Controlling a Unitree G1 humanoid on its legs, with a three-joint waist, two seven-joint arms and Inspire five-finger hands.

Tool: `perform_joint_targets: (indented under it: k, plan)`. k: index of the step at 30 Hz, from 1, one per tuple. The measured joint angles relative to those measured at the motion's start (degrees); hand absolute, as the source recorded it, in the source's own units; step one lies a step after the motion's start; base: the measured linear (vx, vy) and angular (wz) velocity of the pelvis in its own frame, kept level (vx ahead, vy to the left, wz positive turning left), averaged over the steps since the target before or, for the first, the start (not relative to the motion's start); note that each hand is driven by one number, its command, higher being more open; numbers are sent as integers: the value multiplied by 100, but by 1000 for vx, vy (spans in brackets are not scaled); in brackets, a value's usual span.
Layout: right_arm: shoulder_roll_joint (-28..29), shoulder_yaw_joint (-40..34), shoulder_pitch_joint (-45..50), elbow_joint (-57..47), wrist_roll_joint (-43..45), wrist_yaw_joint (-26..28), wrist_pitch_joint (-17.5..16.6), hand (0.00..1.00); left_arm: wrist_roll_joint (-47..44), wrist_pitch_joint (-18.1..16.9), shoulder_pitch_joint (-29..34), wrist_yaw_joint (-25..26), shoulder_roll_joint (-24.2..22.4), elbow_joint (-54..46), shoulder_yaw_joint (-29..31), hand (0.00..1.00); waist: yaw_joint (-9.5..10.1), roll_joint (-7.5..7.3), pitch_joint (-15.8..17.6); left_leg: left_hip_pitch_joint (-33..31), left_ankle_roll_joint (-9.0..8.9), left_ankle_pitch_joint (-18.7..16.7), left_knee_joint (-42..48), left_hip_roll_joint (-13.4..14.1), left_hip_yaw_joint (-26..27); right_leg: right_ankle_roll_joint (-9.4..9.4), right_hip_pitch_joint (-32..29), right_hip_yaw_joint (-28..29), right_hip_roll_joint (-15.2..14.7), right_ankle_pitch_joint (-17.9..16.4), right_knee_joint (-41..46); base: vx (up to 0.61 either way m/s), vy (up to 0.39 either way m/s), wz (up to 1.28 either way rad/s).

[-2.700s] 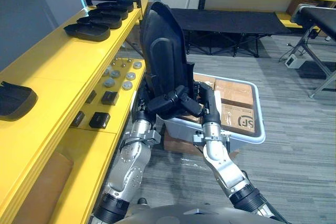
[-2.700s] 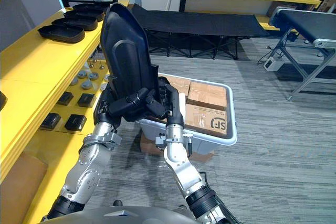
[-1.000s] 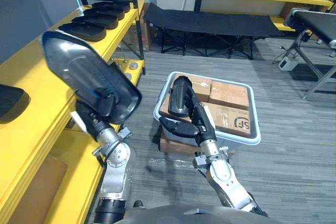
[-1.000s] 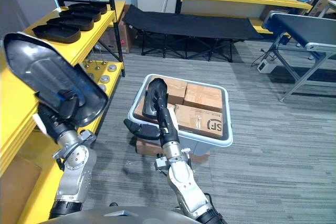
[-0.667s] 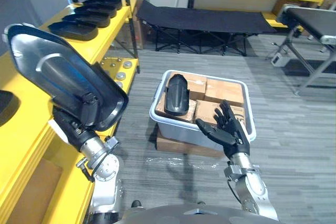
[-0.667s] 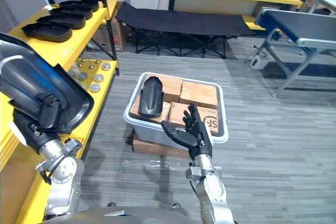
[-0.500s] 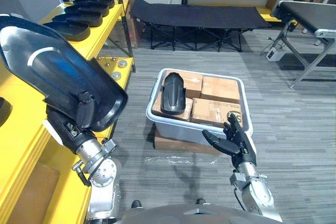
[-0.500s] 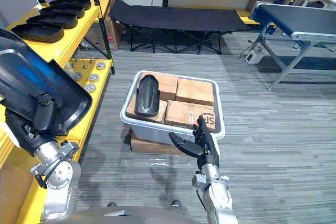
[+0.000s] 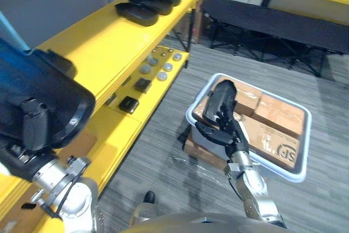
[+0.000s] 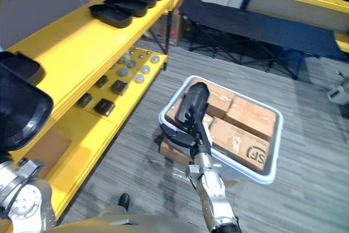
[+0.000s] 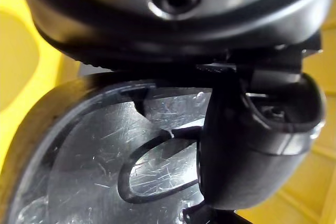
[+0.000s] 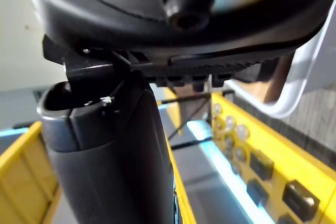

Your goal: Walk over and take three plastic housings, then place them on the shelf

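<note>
Shelf holds 4 housings in a row; left hand clutches 1 housing, right hand splayed.

A row of housings lies on the shelf at the left. Right of it sits a bin — boxes inside, one housing on top.
</note>
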Motion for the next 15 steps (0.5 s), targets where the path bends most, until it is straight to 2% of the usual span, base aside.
perform_joint_targets:
  k: [3, 7, 10, 12, 14, 15]
  plan:
    - [79, 125, -120, 0, -1, 12, 0, 100, -245, -32, 237, -260, -96, 0, 116, 0, 112, -38, 47, 1, 3, -4, 23, -15, -40, -5, -2, -37, -49, -109, 163, 2, -5, 9]
    - [52, 172, -209, 3, 7, 195, 0, 100, -380, -38, 314, -679, -98, 6, 60, 0, 111, -98, 223, -201, 10, -236, 605, -19, -82, -37, -6, -37, -105, -252, 461, -19, 3, 2]
    - [24, 223, -217, 2, 11, 302, -1, 100, -379, -39, 291, -1131, -95, 7, -196, 0, 55, -37, 268, -333, 49, -250, 806, -52, -75, -21, 161, -301, -113, -280, 462, -56, -3, 40]
    - [-42, 266, -232, 1, 10, 321, -6, 100, -380, -72, 276, -1637, -78, 14, -467, 0, -52, -5, 300, -498, 258, -224, 979, 14, 480, -5, 402, -694, -114, -296, 386, -87, 20, 89]
    - [-66, 285, -249, 0, 2, 320, -27, 100, -382, -155, 249, -1885, -71, 36, -708, 0, -49, 92, 375, -592, 251, -182, 1096, 72, 684, 18, 465, -840, -146, -366, 473, -81, 44, 64]
    - [-76, 333, -284, 1, -6, 322, -27, 100, -397, -213, 249, -1979, -52, 36, -806, 0, 8, 136, 447, -606, 269, -190, 1126, 31, 673, 97, 445, -824, -220, -497, 632, -67, 66, 38]
